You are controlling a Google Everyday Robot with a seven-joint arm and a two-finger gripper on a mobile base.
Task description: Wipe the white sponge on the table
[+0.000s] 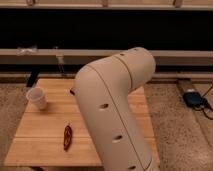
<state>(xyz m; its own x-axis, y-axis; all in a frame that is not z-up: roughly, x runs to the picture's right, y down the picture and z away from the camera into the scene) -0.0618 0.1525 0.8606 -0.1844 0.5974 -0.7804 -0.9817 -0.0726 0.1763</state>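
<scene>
My arm (112,110) fills the middle of the view, elbow up toward 1 o'clock. It hides my gripper, which is somewhere behind it over the table (45,145). The jaws are closed; on what, I can't see. The white sponge isn't visible either, likely behind the arm on the table's centre or right half.

For a good wipe, my call: sponge flat, light steady pressure, strokes along the plank grain, stop short of the edges. Steer away from the white paper cup (37,98) at 9 o'clock, which looks light and easy to tip, and from the red-brown object (67,137) at 7 o'clock.

Surface: pale wood planks, smooth, should slide fine.

Room: speckled floor, dark wall with a ledge along 12 o'clock, blue device (192,97) with a cable on the floor at 3 o'clock.
</scene>
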